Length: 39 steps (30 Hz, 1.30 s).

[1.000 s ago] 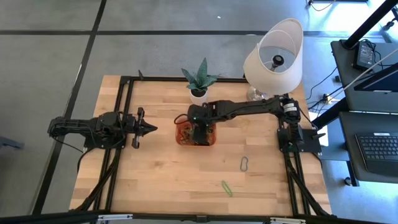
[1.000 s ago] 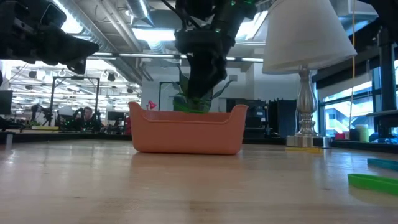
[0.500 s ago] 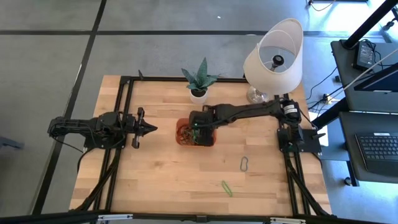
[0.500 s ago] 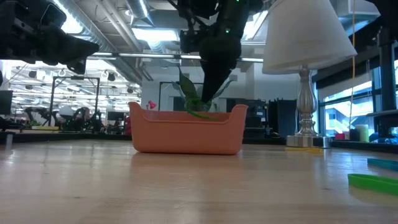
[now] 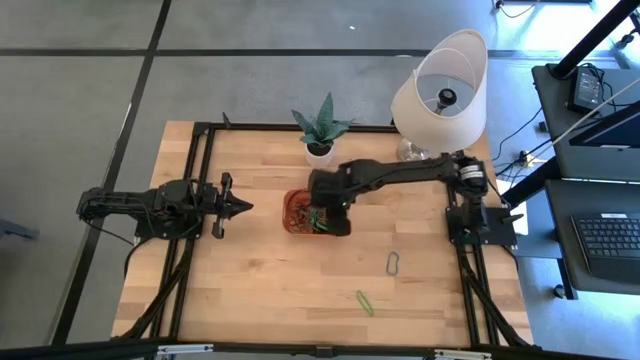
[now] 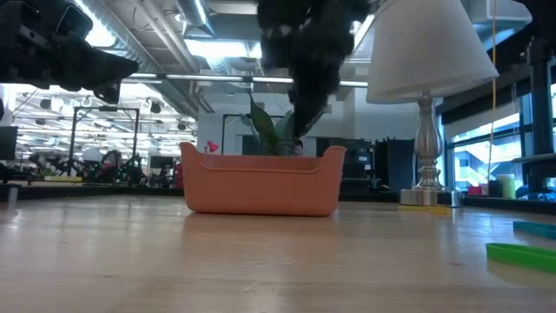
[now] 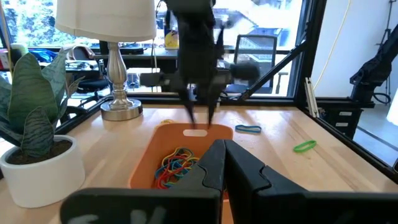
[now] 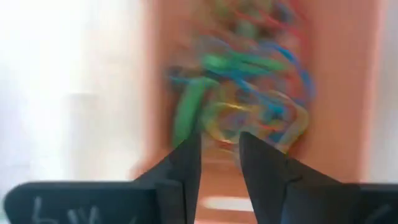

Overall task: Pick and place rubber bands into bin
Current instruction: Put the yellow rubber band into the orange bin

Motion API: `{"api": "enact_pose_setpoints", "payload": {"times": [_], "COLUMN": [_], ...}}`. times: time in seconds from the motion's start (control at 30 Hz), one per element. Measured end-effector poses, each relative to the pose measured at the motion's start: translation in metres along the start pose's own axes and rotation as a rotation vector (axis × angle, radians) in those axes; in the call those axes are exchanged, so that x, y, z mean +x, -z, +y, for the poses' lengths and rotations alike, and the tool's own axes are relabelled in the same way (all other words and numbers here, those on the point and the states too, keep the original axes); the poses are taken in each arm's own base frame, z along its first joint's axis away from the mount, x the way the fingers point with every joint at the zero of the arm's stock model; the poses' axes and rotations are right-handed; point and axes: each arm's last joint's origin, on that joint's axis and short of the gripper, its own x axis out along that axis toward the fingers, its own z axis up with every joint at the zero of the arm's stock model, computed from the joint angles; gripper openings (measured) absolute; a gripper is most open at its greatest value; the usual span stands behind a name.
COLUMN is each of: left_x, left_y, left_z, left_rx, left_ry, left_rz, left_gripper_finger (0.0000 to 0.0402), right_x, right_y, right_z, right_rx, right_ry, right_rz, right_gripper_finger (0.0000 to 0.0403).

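High view looks straight down on the whole surface (image 5: 250,280); low view sits at surface level, facing the room. The left wrist view looks forward across the table, the right one down, close over the bin (image 7: 149,168), which all four share
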Motion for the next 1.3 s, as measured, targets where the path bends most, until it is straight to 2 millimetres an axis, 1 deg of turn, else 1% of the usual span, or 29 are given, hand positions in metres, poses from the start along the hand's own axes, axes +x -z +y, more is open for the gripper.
{"api": "enact_pose_setpoints", "payload": {"times": [0.07,0.1,0.17,0.23,0.37,0.47,0.57,0.63,0.7,0.77,0.87,0.97,1.07,1.13,1.2,1.3], "left_x": [0.000,0.000,0.000,0.000,0.000,0.000,0.000,0.000,0.000,0.000,0.000,0.000,0.000,0.000,0.000,0.000], "left_y": [0.000,0.000,0.000,0.000,0.000,0.000,0.000,0.000,0.000,0.000,0.000,0.000,0.000,0.000,0.000,0.000], "left_z": [0.000,0.000,0.000,0.000,0.000,0.000,0.000,0.000,0.000,0.000,0.000,0.000,0.000,0.000,0.000,0.000], "left_rx": [0.000,0.000,0.000,0.000,0.000,0.000,0.000,0.000,0.000,0.000,0.000,0.000,0.000,0.000,0.000,0.000], "left_ry": [0.000,0.000,0.000,0.000,0.000,0.000,0.000,0.000,0.000,0.000,0.000,0.000,-0.001,-0.001,-0.002,-0.002], "left_rz": [0.000,0.000,0.000,0.000,0.000,0.000,0.000,0.000,0.000,0.000,0.000,0.000,0.000,0.000,0.000,0.000], "left_gripper_finger": [0.0004,0.0004,0.0004,0.0004,0.0004,0.0004,0.0004,0.0004,0.0004,0.0004,0.0004,0.0004,0.0004,0.0004,0.0004,0.0004], "right_x": [-0.018,-0.027,-0.043,-0.055,-0.087,-0.097,-0.104,-0.099,-0.094,-0.088,-0.072,-0.055,-0.037,-0.028,-0.020,-0.012], "right_y": [0.001,0.004,0.017,0.036,0.087,0.130,0.168,0.191,0.211,0.227,0.245,0.257,0.268,0.271,0.274,0.272], "right_z": [0.000,-0.001,-0.004,-0.007,-0.002,0.007,0.013,0.013,0.011,0.008,0.005,0.000,-0.007,-0.011,-0.015,-0.020], "right_rx": [-0.016,-0.017,0.000,0.051,0.145,0.246,0.349,0.433,0.541,0.636,0.708,0.764,0.808,0.831,0.843,0.870], "right_ry": [-0.109,-0.133,-0.137,-0.133,-0.089,-0.002,0.089,0.138,0.182,0.196,0.201,0.232,0.329,0.386,0.405,0.415], "right_rz": [-0.095,-0.149,-0.228,-0.278,-0.363,-0.380,-0.455,-0.475,-0.500,-0.523,-0.497,-0.458,-0.415,-0.407,-0.396,-0.407], "right_gripper_finger": [0.0106,0.0102,0.0093,0.0083,0.0061,0.0042,0.0018,0.0006,0.0005,0.0017,0.0051,0.0095,0.0140,0.0167,0.0191,0.0222]}}
